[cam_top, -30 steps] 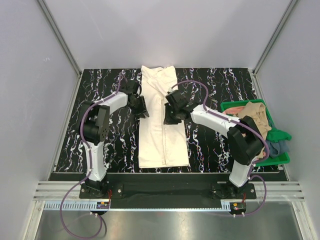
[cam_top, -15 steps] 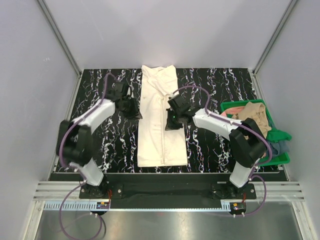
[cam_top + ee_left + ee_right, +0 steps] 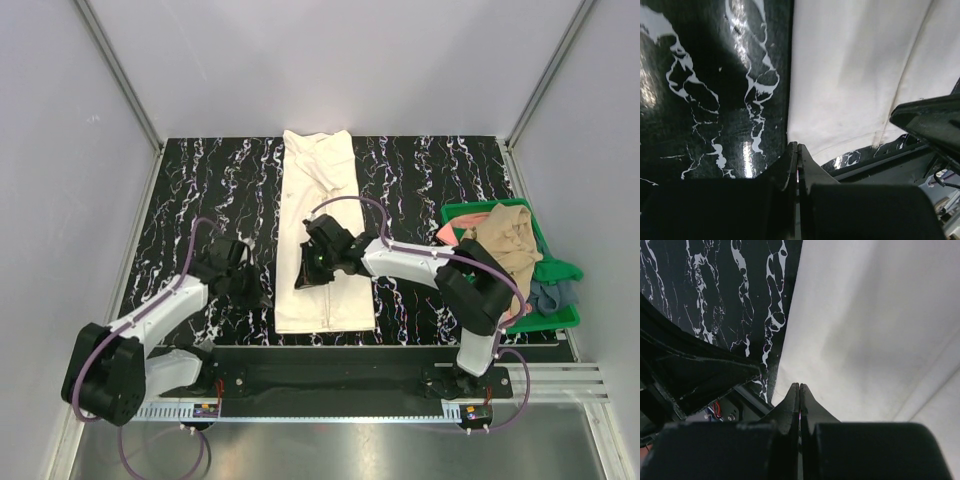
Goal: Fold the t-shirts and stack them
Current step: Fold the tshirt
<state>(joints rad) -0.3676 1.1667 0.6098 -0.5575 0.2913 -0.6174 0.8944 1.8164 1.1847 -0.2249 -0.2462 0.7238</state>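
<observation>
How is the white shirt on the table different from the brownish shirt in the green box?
The cream shirt is pale off-white; the tan shirt is darker, sandy brown. The cream shirt lies flat in a long folded strip; the tan shirt is crumpled in a heap. The cream shirt is on the black table; the tan shirt sits in the green bin with other clothes. Both are soft cloth.

Table (image 3: 190, 190) open L of the cream t-shirt (image 3: 322, 190), and btwn it & green bin (image 3: 452, 212). Bin w/ piled t-shirts (image 3: 505, 235) blocks R edge. R arm (image 3: 410, 262) crosses near-R lane. L hand (image 3: 797, 152) sits at shirt's near-L corner. Walls (image 3: 80, 200) on 3 sides.
</observation>
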